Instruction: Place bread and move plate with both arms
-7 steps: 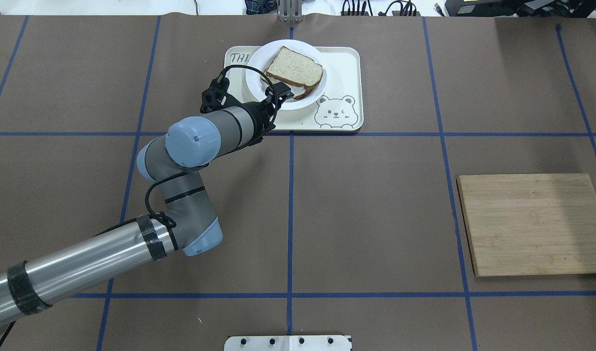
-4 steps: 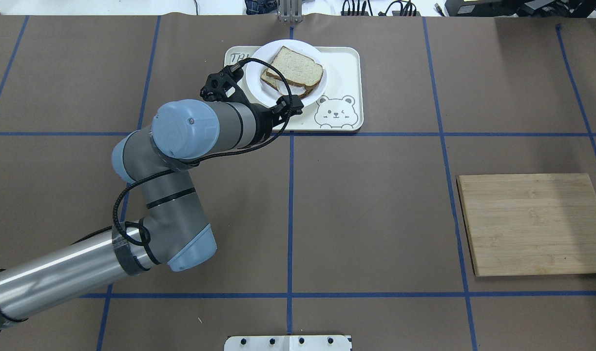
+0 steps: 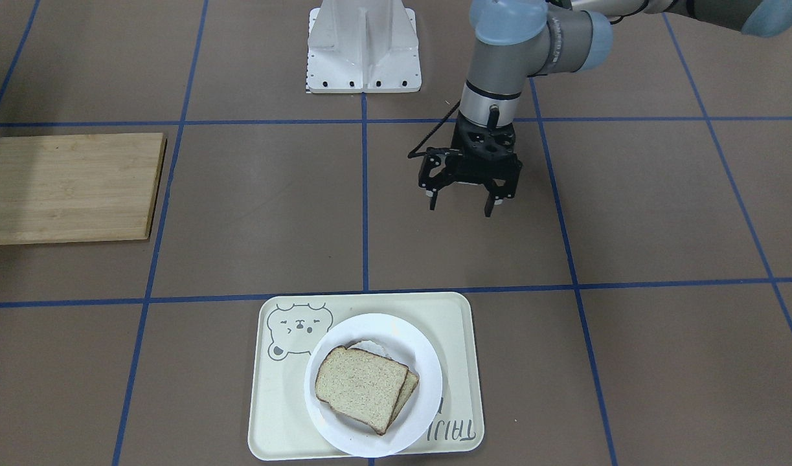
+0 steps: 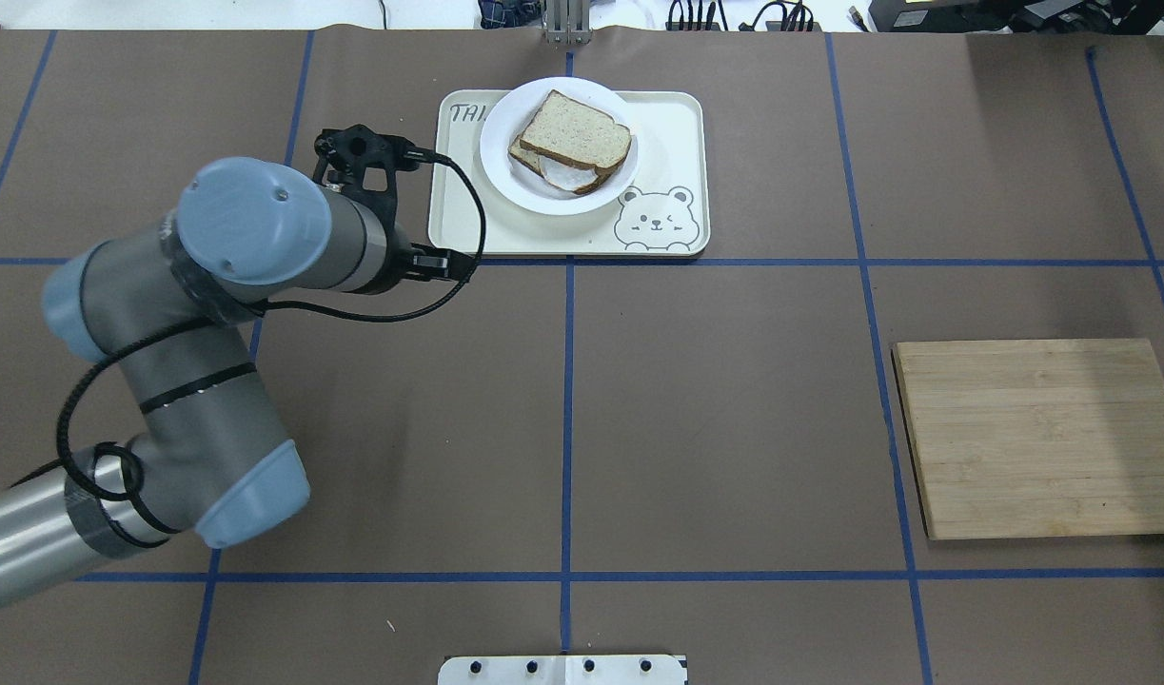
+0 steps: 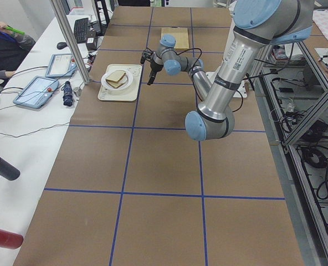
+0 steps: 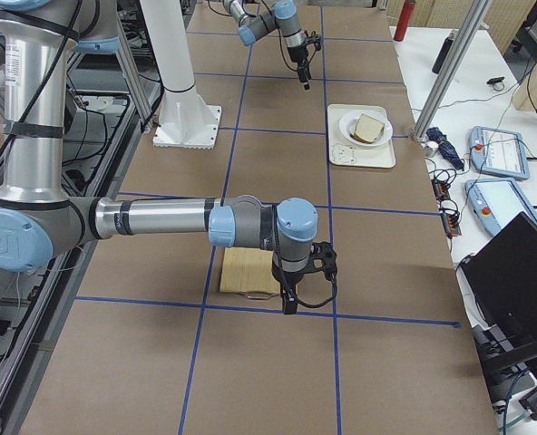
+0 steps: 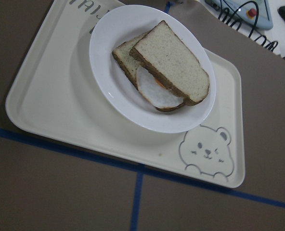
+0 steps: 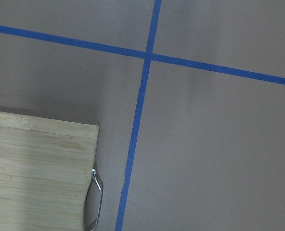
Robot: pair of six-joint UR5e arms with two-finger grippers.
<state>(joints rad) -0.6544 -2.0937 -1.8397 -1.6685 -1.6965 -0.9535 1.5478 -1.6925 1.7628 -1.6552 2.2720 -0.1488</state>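
The bare bread (image 4: 575, 128) lies on top of a like slice bearing a fried egg (image 7: 157, 94), both on the white plate (image 4: 501, 164). The plate stands on the cream bear tray (image 4: 662, 128). My left gripper (image 3: 460, 208) is open and empty, hanging above the brown table, apart from the tray on the robot's side. The left wrist view shows the bread (image 7: 171, 62), the plate (image 7: 104, 45) and the tray (image 7: 46, 101) from above. My right gripper (image 6: 288, 297) shows only in the exterior right view, beside the wooden board; it is open.
A wooden cutting board (image 4: 1038, 438) lies on the robot's right side, and its metal handle shows in the right wrist view (image 8: 98, 202). A white fixed stand (image 3: 363, 45) sits at the robot's base. Blue tape lines cross the brown table.
My left gripper has pulled back from over the plate to the left and toward the robot, clear of the tray. The bread stays on the egg slice on the plate.
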